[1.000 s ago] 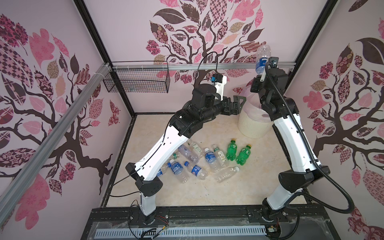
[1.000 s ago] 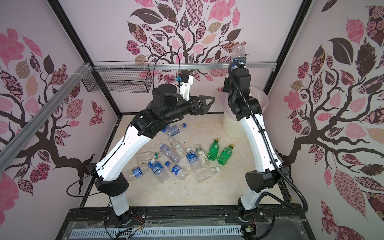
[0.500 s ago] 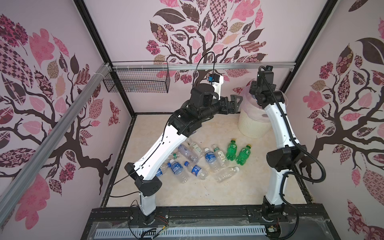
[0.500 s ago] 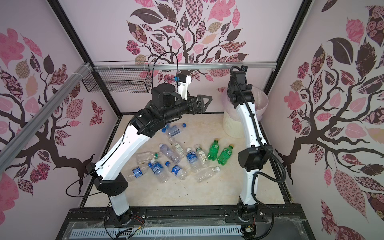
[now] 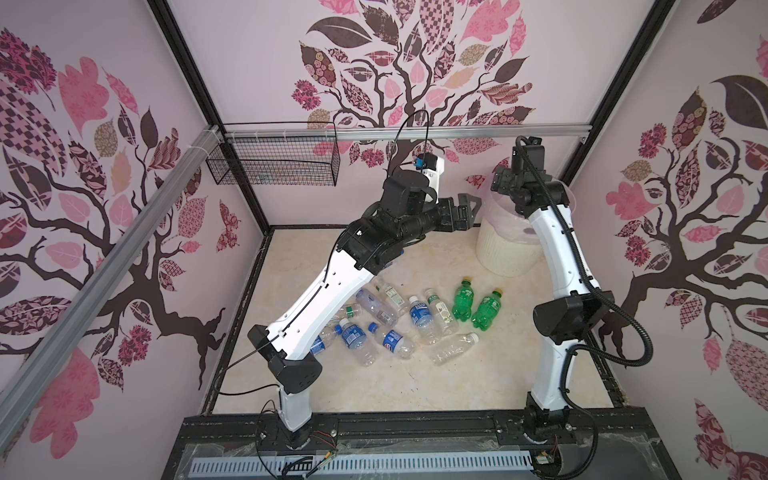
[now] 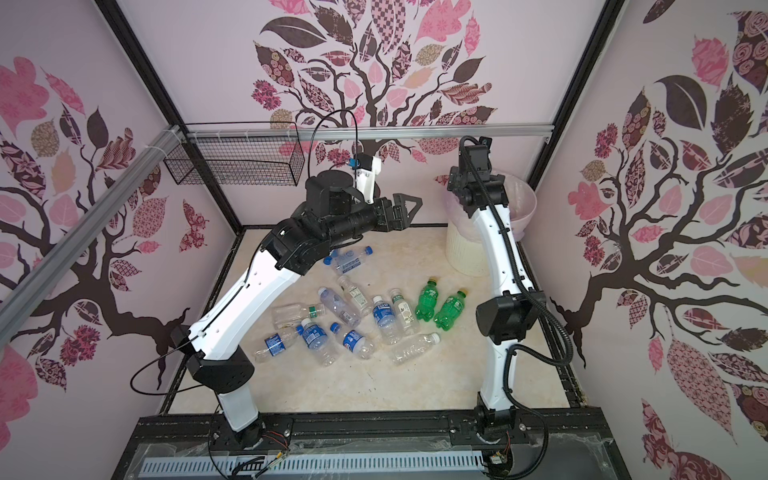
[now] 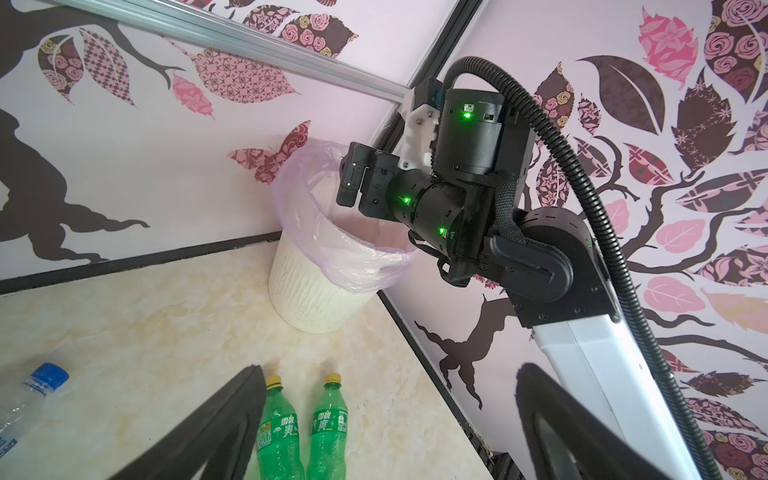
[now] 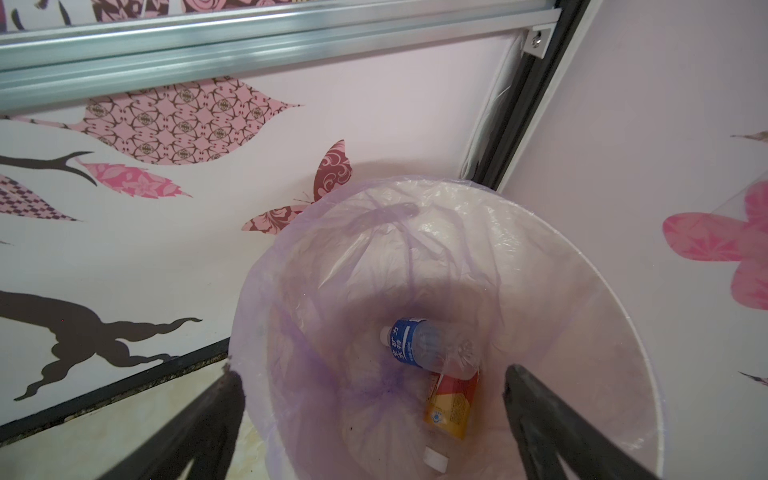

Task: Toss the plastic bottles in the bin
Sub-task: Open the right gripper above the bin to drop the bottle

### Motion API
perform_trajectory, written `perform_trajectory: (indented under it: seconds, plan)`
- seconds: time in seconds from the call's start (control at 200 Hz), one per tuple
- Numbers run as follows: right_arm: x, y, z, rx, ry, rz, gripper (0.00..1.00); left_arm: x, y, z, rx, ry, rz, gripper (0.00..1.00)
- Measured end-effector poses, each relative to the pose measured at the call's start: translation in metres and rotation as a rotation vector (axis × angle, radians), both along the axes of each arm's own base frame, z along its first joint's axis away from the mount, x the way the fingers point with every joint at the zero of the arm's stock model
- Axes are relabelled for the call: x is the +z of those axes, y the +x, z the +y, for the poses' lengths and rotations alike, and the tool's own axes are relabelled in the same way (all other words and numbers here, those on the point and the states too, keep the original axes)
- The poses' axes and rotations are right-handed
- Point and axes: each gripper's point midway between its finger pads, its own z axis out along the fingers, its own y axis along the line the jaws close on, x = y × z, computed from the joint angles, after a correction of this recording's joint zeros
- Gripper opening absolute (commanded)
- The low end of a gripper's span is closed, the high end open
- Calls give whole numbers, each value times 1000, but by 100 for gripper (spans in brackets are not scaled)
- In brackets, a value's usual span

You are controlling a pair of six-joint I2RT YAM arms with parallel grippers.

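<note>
Beige marbled floor (image 5: 415,390), green bottles (image 7: 282,432) (Chinese labels), blue-labelled bottle (image 8: 428,347) inside bin (image 8: 602,324)

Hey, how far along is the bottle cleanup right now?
Done: at least two lie in the bin, a blue-label bottle on an orange-label bottle. In hand: nothing; the right gripper hangs open over the bin, and the left gripper is open too. Left: about a dozen bottles on the floor, the green bottles among them.

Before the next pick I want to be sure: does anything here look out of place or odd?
Nothing looks damaged or spilled. Two blue-capped bottles lie apart from the main pile, partly beneath the left arm. In the bin, an orange-labelled container lies partly under a blue-labelled bottle.
</note>
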Motion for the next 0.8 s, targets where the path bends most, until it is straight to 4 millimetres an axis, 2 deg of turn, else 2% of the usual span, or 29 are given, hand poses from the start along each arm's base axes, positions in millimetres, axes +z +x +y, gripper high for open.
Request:
perform_trajectory:
  seconds: [0.305,0.515,0.735,0.8]
  plan:
    - [-22,3,23,124,66,73,82,-10,0,1,3,17,26,97]
    - [-53,13,34,170,86,146,71,-19,8,11,28,21,55,97]
    - [-87,25,41,203,81,218,47,-30,22,31,77,42,82,97]
    - [-89,30,42,212,74,212,40,-32,22,35,83,47,87,97]
